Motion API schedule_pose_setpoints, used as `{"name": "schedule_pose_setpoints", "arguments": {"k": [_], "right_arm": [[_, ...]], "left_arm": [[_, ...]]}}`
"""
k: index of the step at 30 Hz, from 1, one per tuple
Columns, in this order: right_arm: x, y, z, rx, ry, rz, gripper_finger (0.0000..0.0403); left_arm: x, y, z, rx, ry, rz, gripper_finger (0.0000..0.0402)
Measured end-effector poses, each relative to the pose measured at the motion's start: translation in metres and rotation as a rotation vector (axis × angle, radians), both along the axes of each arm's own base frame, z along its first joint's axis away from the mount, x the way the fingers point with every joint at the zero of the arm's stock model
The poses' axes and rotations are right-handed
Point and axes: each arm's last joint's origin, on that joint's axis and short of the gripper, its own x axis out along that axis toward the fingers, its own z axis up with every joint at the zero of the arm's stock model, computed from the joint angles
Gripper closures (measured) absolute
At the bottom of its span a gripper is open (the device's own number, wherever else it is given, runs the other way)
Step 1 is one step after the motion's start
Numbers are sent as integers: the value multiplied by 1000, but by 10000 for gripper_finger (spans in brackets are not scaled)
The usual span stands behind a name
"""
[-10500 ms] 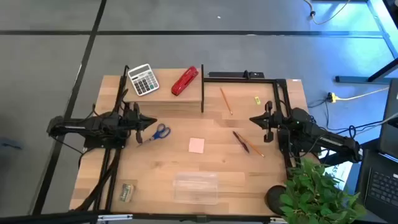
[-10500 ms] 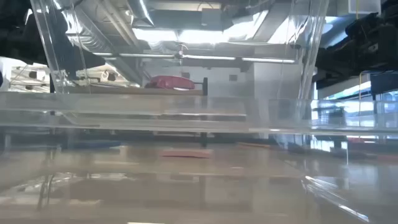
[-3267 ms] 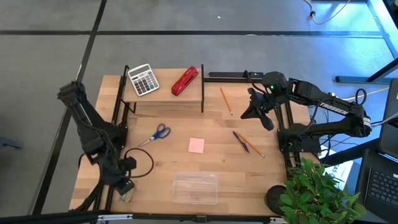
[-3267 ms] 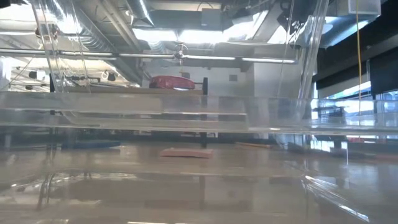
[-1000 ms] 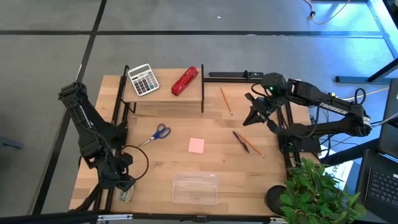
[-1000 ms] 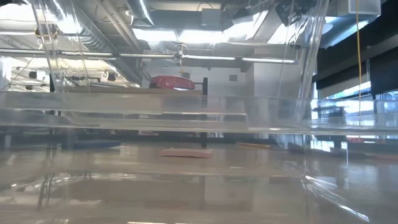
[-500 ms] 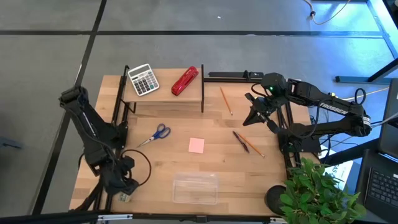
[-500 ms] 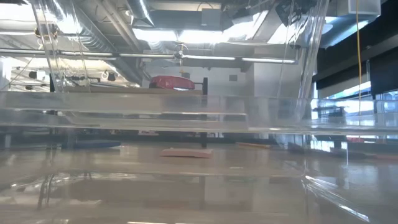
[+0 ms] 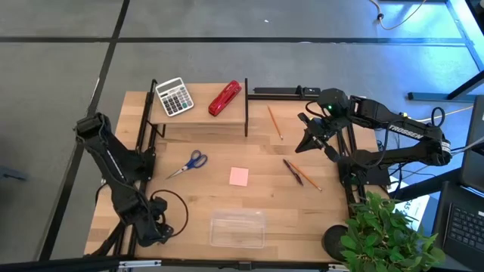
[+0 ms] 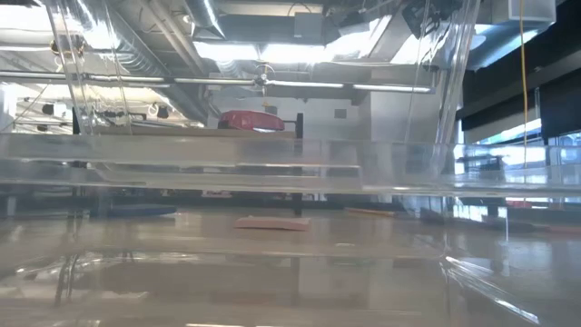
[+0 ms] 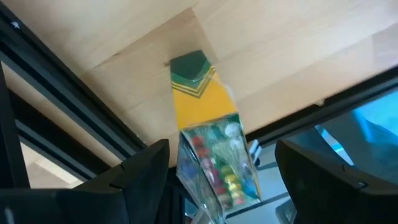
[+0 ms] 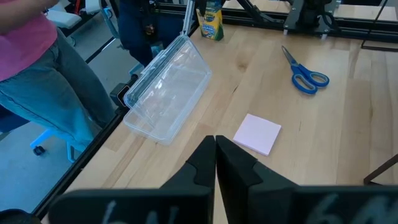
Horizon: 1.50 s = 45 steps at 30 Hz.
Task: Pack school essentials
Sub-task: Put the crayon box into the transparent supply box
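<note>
At lower left of the high view, beside the clear plastic case (image 9: 237,229), the left gripper (image 9: 156,230) points down with fingers spread astride the crayon box (image 11: 208,149), while the right gripper (image 9: 311,137), fingers pressed together, hovers at upper right.

bare wood lies open between the scissors (image 9: 190,162), sticky-note pad (image 9: 239,176) and clear case (image 9: 237,229).
</note>
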Motion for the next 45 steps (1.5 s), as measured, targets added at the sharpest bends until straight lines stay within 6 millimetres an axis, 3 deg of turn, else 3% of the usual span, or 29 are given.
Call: {"name": "schedule_pose_setpoints", "arguments": {"k": [13, 29, 45], "right_arm": [[0, 0, 0, 0, 0, 0, 387], [0, 0, 0, 0, 0, 0, 387], [0, 0, 0, 0, 0, 0, 387]], "left_arm": [[-3, -3, -3, 27, 8, 70, 127], [-3, -3, -4, 33, 10, 73, 255], [-3, -2, -4, 37, 13, 74, 318]]}}
